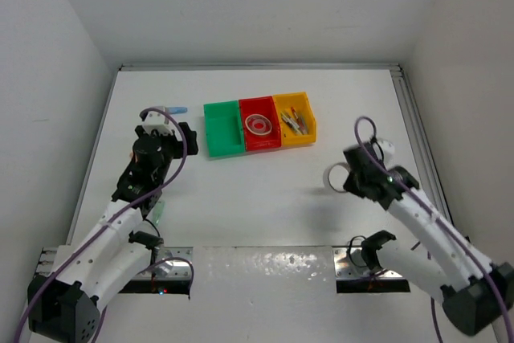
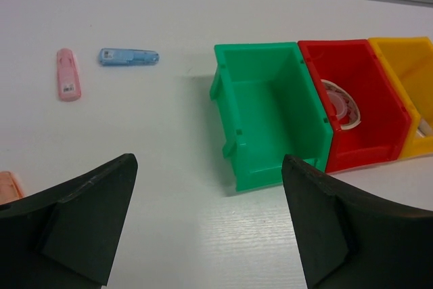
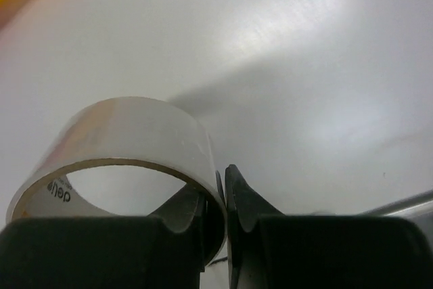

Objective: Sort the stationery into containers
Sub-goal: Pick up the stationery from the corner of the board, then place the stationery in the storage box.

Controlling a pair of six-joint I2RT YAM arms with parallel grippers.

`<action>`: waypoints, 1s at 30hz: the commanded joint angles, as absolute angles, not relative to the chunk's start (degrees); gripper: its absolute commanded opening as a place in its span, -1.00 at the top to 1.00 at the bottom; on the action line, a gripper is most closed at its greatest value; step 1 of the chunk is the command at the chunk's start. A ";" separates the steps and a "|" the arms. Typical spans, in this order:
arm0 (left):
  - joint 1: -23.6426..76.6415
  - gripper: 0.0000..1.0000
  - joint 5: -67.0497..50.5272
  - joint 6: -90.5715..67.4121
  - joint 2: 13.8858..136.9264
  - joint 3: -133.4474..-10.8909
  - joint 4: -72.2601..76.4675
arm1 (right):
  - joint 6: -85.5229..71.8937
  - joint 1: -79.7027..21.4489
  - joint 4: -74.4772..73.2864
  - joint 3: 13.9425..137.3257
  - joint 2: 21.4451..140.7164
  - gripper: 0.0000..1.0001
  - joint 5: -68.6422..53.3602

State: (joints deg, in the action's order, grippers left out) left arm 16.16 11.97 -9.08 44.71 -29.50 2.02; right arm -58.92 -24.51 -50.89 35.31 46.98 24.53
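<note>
Tape roll (image 3: 128, 133): one, pale. It appears lifted off the desk (image 1: 265, 206), well to the right of the bins and nearer the arm bases. Its thin wall is pinched by the right end effector (image 3: 220, 197), closed with one finger inside the ring and one outside. This hold is judged to be used because the roll is too wide to span. From above the opening is seen as a tall oval, so the axis through the hole is taken as tipped well away from upright.

Red bin (image 1: 261, 144): a second roll (image 1: 258, 124) is laid flat inside, so this is the likely destination.

Yellow bin (image 1: 301, 139): pens (image 1: 295, 122) are kept here, long axes along the bin's length.

Green bin (image 2: 270, 120): nothing is seen inside.

Blue piece (image 2: 128, 57), pink piece (image 2: 68, 84): loose on the desk left of the green bin. The blue one is laid crosswise in the left wrist view; the pink one points away.

Left end effector (image 2: 210, 228): spread wide, nothing held, near those pieces.
</note>
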 commanded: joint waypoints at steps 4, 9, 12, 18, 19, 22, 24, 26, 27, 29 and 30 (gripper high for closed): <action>15.29 -0.73 16.87 -9.40 46.58 -31.28 -2.00 | -32.10 -32.95 -43.07 70.52 81.29 1.00 19.19; 12.22 -0.73 18.28 -8.62 47.55 -32.52 -5.54 | -25.58 -34.37 -47.63 108.06 107.36 1.00 11.43; 9.32 -0.74 18.46 -8.09 48.25 -32.96 -5.10 | -26.19 -33.49 -49.66 121.80 119.33 1.00 10.12; 5.54 -0.74 18.46 -6.51 50.36 -32.78 -3.34 | -33.04 -31.73 -42.37 120.42 123.75 1.00 11.32; 5.02 -0.74 18.37 -6.33 50.71 -32.78 -3.25 | -33.74 -31.73 -41.84 118.84 123.58 1.00 13.08; 4.40 -0.74 18.20 -5.71 51.76 -32.52 -2.03 | -36.12 -31.64 -40.09 113.32 121.82 1.00 17.12; 4.22 -0.74 17.76 -5.63 52.20 -32.43 -1.06 | -37.53 -31.73 -38.32 111.10 121.12 1.00 17.93; 4.04 -0.74 17.75 -5.54 52.38 -32.26 -0.97 | -39.10 -31.90 -38.41 109.25 121.38 1.00 18.72; 3.96 -0.74 18.10 -5.45 52.30 -32.26 -1.05 | -39.63 -32.08 -38.41 108.03 121.55 1.00 18.55; 3.96 -0.74 18.54 -5.28 52.03 -32.17 -0.97 | -41.21 -32.25 -37.71 106.79 121.90 1.00 18.11; 3.96 -0.74 18.81 -5.01 51.94 -31.99 -0.97 | -41.74 -32.34 -37.44 106.27 122.08 1.00 18.02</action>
State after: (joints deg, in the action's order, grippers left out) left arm 4.75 18.04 -6.13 52.56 -30.55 -3.92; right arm -38.09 -31.59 -40.93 107.11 125.05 16.64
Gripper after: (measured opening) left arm 0.868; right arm 0.102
